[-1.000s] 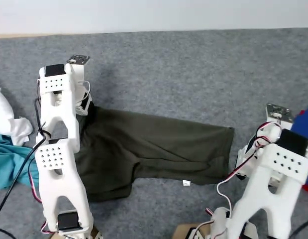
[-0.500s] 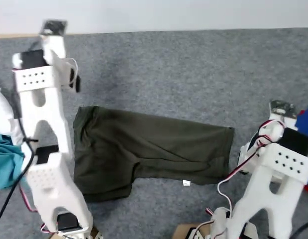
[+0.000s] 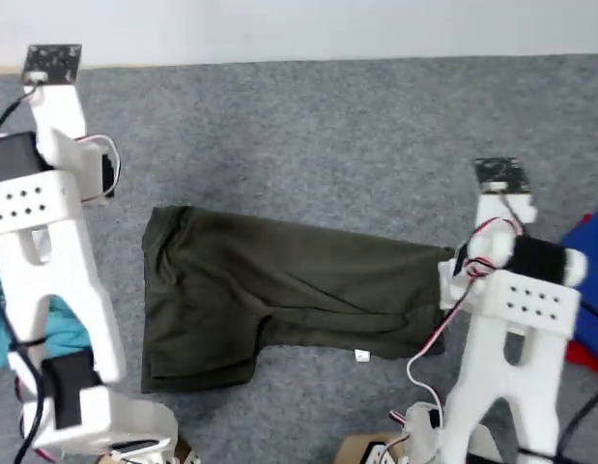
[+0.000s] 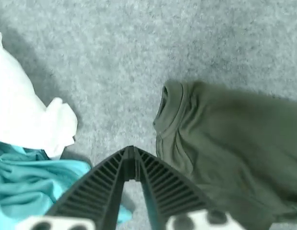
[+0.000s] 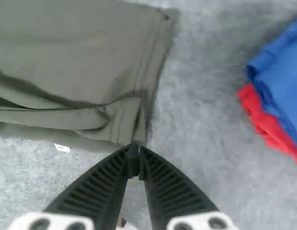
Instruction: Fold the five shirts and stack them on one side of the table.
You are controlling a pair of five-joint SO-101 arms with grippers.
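Grey table [image 3: 327,116], olive shirt [image 3: 299,280] flat, white shirt [image 4: 18,105], teal shirt [image 4: 23,187] nearby

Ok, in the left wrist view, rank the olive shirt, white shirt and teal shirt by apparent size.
1. olive shirt, clearly largest.
2. white shirt and teal shirt look about alike; both run off the picture's edge, so I won't rank them.

A robotics lab bench is suggested: a table [image 3: 327,116] covered in grey felt-like fabric is set against a plain white wall [image 3: 327,27], and a white plastic left arm [image 3: 47,242] and right arm [image 3: 516,319] with exposed wires [image 3: 480,263] are mounted at it.
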